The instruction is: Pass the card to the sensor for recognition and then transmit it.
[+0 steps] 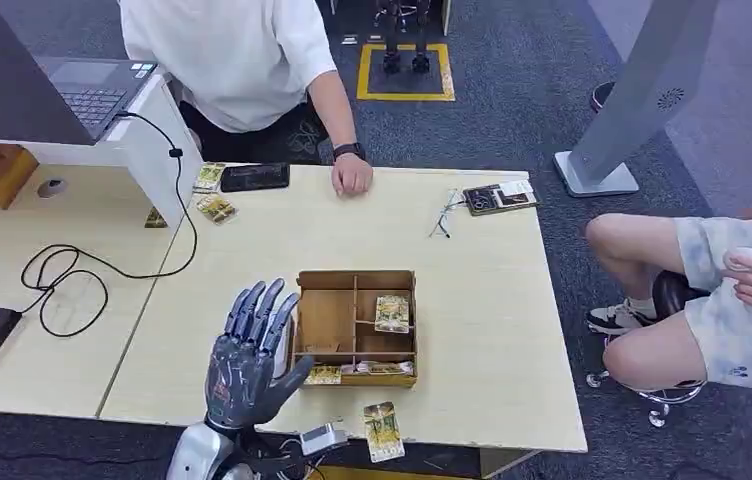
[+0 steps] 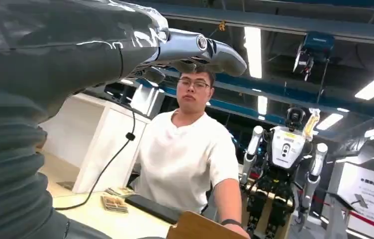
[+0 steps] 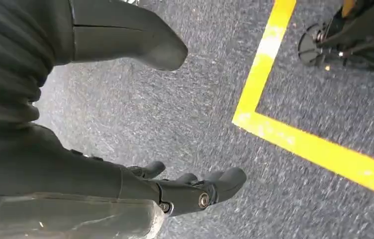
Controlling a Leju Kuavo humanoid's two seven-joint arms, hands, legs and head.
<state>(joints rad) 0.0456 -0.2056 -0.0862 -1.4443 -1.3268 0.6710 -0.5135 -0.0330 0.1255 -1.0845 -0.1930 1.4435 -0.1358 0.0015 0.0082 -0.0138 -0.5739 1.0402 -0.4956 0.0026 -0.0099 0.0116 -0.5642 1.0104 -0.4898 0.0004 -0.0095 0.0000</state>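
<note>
My left hand [image 1: 249, 352] is raised over the table's near edge, just left of the wooden compartment box [image 1: 357, 327], its fingers spread and holding nothing; the left wrist view shows those fingers [image 2: 195, 50] stretched out in the air. A patterned card [image 1: 392, 312] stands in a right-hand compartment of the box, and other cards [image 1: 384, 368] lie along its front row. One card [image 1: 383, 431] lies loose on the table in front of the box. My right hand [image 3: 175, 189] hangs over grey carpet, fingers apart and empty. A black flat device [image 1: 254, 177] lies at the far edge.
A person in a white shirt sits across the table, one hand [image 1: 351, 176] resting on the far edge. Card stacks [image 1: 214, 192] lie near the black device. A laptop [image 1: 92, 90], cables [image 1: 72, 275], glasses [image 1: 446, 213] and a seated person [image 1: 722, 300] at right surround the table.
</note>
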